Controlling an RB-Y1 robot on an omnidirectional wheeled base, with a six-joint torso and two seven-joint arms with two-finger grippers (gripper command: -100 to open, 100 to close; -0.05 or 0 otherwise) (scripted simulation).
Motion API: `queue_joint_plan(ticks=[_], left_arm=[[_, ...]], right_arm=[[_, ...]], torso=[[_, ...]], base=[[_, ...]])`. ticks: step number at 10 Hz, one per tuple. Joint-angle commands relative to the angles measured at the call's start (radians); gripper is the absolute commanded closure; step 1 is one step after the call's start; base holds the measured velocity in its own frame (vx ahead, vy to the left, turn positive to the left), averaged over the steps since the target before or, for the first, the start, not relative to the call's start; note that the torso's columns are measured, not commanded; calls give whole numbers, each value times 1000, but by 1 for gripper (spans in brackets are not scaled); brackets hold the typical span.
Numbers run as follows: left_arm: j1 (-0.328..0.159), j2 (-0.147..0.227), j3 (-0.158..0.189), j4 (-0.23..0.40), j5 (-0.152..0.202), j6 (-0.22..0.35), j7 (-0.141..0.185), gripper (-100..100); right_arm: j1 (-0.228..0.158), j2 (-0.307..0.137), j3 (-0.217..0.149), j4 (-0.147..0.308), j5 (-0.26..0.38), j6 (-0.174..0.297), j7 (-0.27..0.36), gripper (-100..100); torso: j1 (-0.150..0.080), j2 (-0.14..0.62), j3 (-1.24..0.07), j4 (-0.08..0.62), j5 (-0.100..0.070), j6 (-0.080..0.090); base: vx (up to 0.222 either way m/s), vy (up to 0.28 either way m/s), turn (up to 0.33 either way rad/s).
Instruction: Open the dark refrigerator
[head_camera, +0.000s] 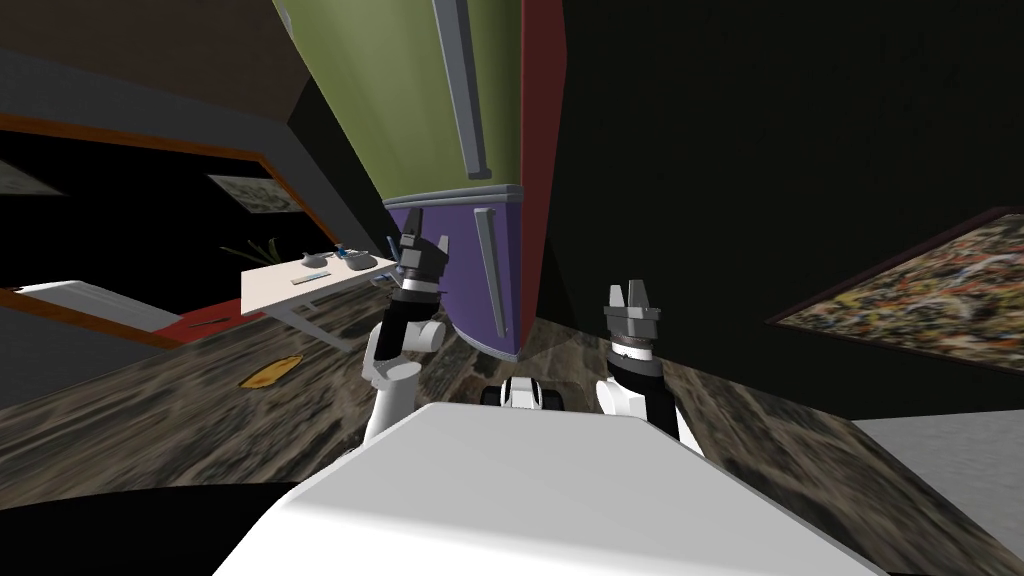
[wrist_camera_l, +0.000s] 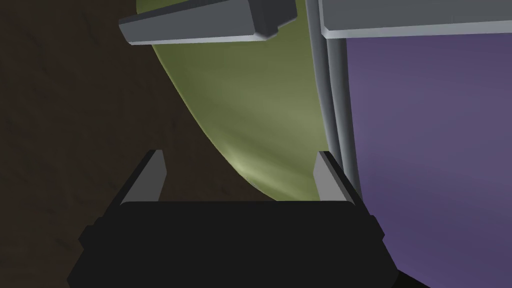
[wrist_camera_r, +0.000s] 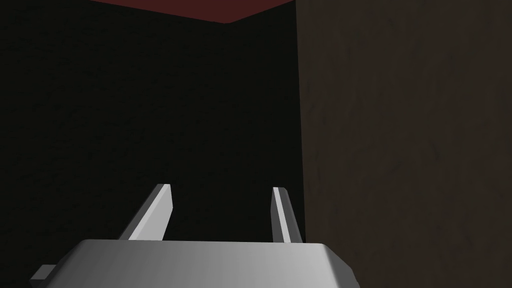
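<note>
The refrigerator stands straight ahead with an olive green upper door, a purple lower door and a dark red side. Each door carries a long grey handle: the upper handle and the lower handle. My left gripper is open in front of the seam between the doors, left of the lower handle. In the left wrist view my left gripper faces the green door beside the purple door, touching nothing. My right gripper is raised to the right, open and empty.
A white table with small items stands left of the refrigerator. A yellow object lies on the mottled floor. A dark wall with a framed painting runs along the right, close to my right arm.
</note>
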Motion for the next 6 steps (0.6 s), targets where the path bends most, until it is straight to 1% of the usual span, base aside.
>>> queue_joint_plan(ticks=[1,3,4,6], left_arm=[[-39,2,2,-4,3,60,-1,-100],[-93,2,4,-6,8,123,-1,-100],[-93,2,4,-6,8,130,-1,-100],[-149,-3,6,-8,12,194,-2,-100]], right_arm=[[0,0,0,0,0,0,0,0],[0,0,0,0,0,0,0,0],[0,0,0,0,0,0,0,0],[0,0,0,0,0,0,0,0]], torso=[[0,0,0,0,0,0],[0,0,0,0,0,0],[0,0,0,0,0,0],[0,0,0,0,0,0]], base=[[23,-11,0],[23,-11,0],[22,-11,0],[25,-11,0]])
